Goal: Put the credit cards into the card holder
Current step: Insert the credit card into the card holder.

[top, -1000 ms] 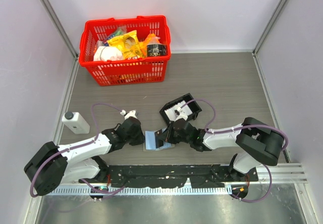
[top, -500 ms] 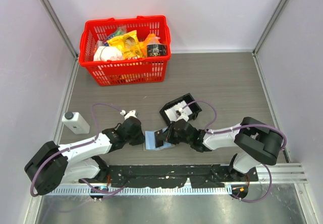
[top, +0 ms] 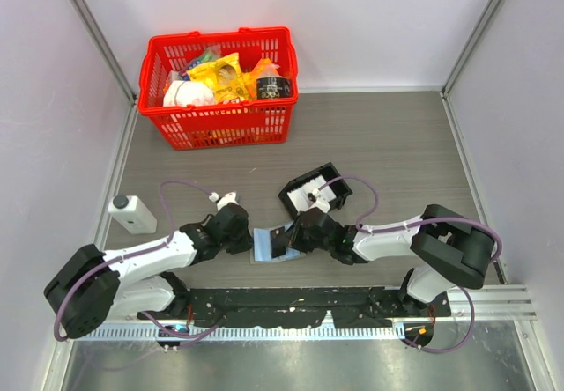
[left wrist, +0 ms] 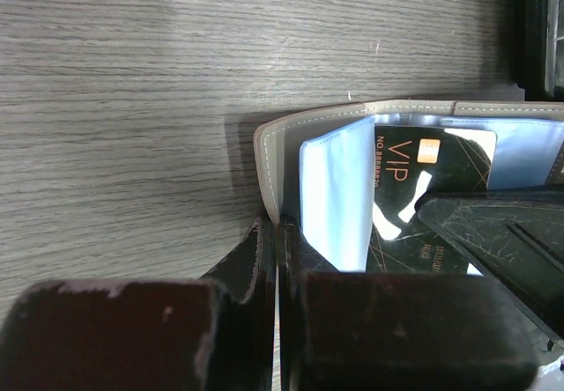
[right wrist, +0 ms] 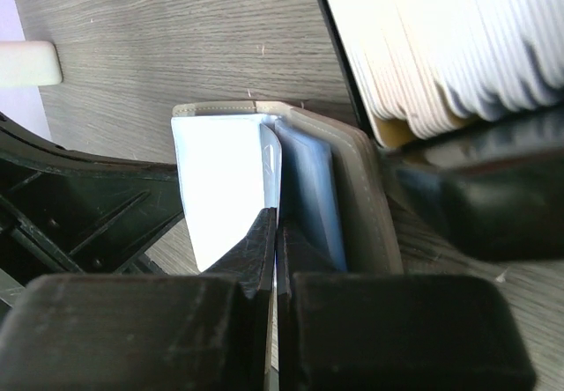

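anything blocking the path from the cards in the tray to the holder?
Nothing visible. The black tray of credit cards sits right beside the open card holder. The left claw and right claw are both shut on the holder, so neither is free to fetch one.

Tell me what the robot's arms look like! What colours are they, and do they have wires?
Both are white tubes with chunky black joints: the left arm and the right arm match. A purple cable loops along each. The left end effector and right end effector are black, each with two flat fingers, scuffed and chipped pale.
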You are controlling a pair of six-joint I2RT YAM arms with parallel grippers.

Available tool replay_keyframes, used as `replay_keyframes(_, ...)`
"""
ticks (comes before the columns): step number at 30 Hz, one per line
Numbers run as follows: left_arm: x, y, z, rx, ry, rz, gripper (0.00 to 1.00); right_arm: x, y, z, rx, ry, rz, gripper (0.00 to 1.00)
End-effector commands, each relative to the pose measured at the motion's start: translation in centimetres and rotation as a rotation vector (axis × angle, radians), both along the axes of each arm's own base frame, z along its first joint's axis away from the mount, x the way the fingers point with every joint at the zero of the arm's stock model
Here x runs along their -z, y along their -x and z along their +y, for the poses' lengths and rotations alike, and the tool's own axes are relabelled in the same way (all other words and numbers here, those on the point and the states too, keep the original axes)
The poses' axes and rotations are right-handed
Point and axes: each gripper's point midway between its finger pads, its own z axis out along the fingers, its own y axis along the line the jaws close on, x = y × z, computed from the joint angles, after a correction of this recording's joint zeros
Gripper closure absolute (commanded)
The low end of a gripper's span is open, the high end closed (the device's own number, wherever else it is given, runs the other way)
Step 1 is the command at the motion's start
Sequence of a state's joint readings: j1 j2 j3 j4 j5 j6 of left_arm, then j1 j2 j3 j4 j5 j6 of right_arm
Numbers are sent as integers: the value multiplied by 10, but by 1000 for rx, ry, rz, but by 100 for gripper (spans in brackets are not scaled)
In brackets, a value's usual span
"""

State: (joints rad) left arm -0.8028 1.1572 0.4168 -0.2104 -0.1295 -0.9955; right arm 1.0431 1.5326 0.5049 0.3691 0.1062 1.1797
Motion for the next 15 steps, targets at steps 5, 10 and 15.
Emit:
replay_keyframes(5,37,24,42,-31,-195,117,100,33,17,-6,-64,129,72,99)
replay_keyframes(10,40,25,43,-34,-209,126,100,29,18,-5,-69,134,71,99)
replay_keyframes(15,40,24,46,-41,-228,128,100,27,20,-9,-75,149,76,99)
